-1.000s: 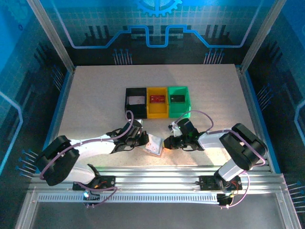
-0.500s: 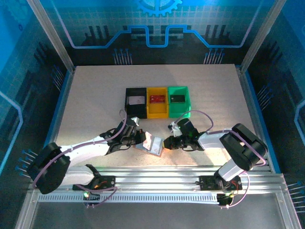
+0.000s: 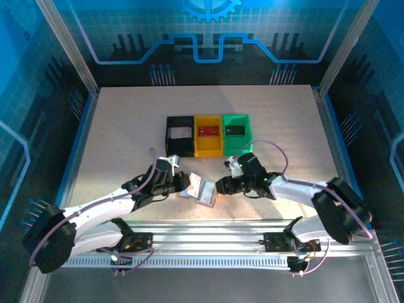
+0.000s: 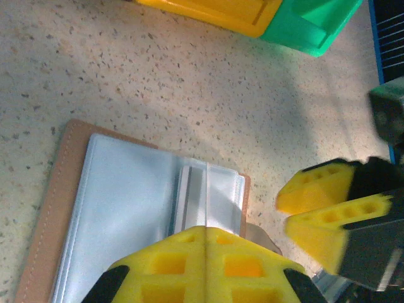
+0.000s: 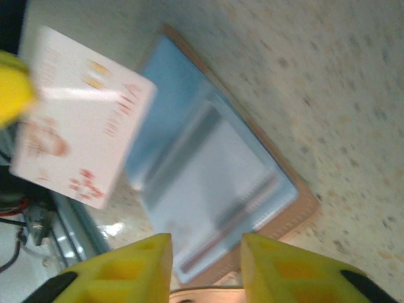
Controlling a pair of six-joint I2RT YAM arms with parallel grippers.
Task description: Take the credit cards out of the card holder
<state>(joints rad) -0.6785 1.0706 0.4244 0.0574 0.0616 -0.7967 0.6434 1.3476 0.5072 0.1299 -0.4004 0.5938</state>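
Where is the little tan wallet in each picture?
Top external: the card holder lies open near the front edge, between the arms.
Left wrist: the card holder sits lower left.
Right wrist: the card holder slants across the middle.
Shared landmark: the right arm's yellow fingers beside it.

The left arm (image 3: 104, 206) and right arm (image 3: 297, 187) stretch low over the table (image 3: 126, 126) near its front edge, wrists facing. The left gripper (image 3: 184, 184) pinches a card (image 5: 76, 120). The right gripper (image 3: 219, 187) has its jaws parted.

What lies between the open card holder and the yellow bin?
Nothing: bare speckled table separates card holder from yellow bin, shown by the left wrist view.
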